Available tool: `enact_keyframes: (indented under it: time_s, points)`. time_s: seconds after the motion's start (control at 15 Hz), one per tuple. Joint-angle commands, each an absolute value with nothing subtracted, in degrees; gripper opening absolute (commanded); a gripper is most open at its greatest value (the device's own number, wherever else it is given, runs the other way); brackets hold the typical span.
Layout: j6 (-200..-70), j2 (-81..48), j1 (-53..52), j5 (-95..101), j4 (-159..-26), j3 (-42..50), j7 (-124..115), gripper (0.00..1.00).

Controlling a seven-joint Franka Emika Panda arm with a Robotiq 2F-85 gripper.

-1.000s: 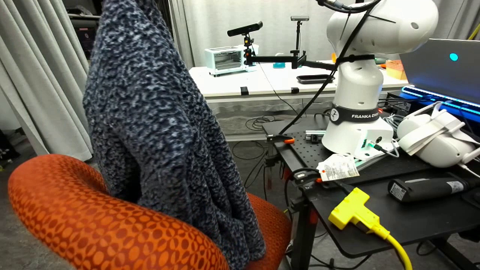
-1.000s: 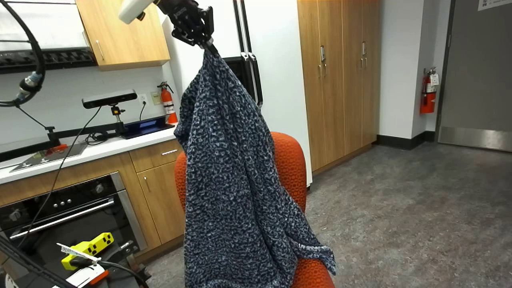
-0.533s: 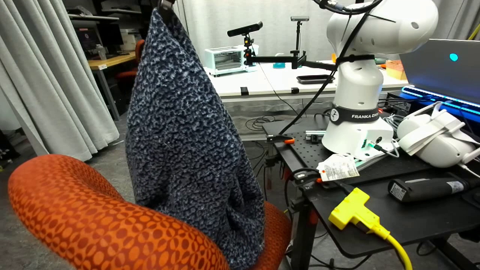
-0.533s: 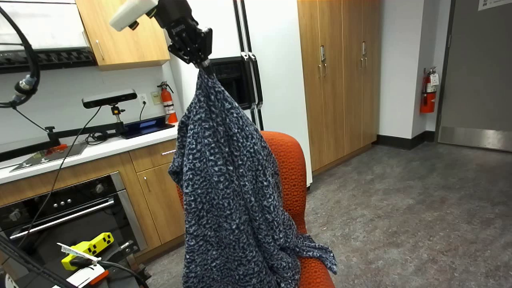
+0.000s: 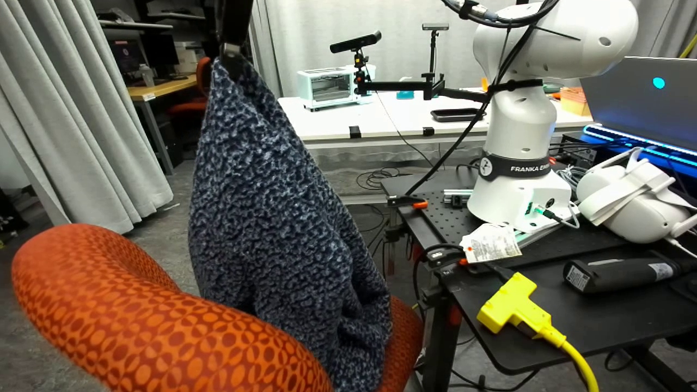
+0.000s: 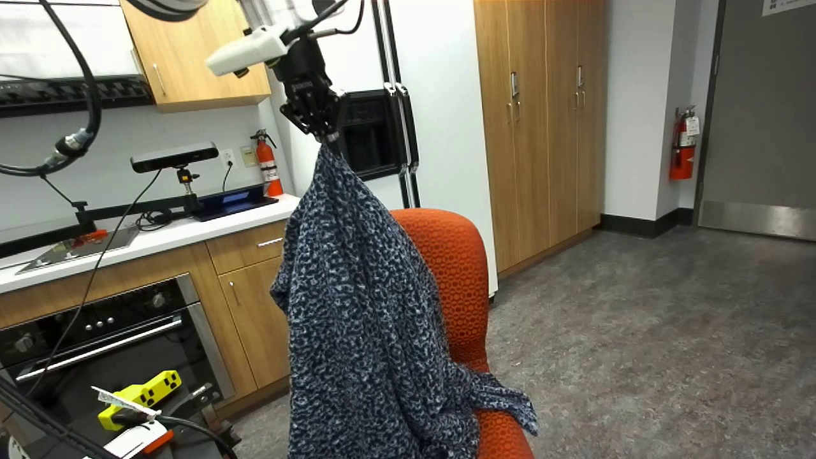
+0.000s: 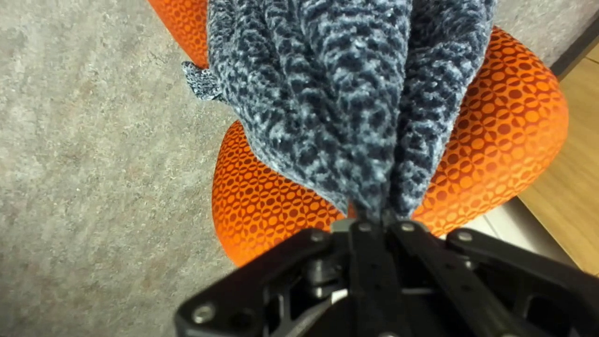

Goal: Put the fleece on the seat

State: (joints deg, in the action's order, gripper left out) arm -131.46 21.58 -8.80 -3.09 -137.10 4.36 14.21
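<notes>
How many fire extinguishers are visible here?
2, both in an exterior view: a fire extinguisher at the far end of the white counter, and a wall extinguisher beside the grey door. More may be hidden.

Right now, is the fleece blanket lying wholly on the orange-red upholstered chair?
No, in an exterior view the tool holds the fleece blanket up by a gathered peak, with folds hanging below.

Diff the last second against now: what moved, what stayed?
The pincer came down, lowering the top of the blanket with it; in an exterior view, more of the back of the chair now shows right of the blanket. Nothing was taken or let go: the pincer is still shut on the blanket. The chair and yellow power strip stayed put.
</notes>
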Motion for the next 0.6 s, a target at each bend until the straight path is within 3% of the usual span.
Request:
enact_keyframes:
  time_s: [0.0,0.13,0.2,0.33,0.53]
  points:
    - [-128.8,12.2,-7.9,-3.5,-128.5,2.7,14.9,0.01]
    - [-127.5,9.7,-7.5,-3.0,-126.8,1.5,14.1,0.01]
    - [-126.8,8.8,-7.4,-2.6,-126.3,0.9,13.6,0.28]
    - [-125.4,8.3,-7.3,-2.1,-126.1,-0.1,13.3,0.36]
    - [-124.7,10.1,-7.4,-1.7,-127.7,-1.4,12.8,0.58]
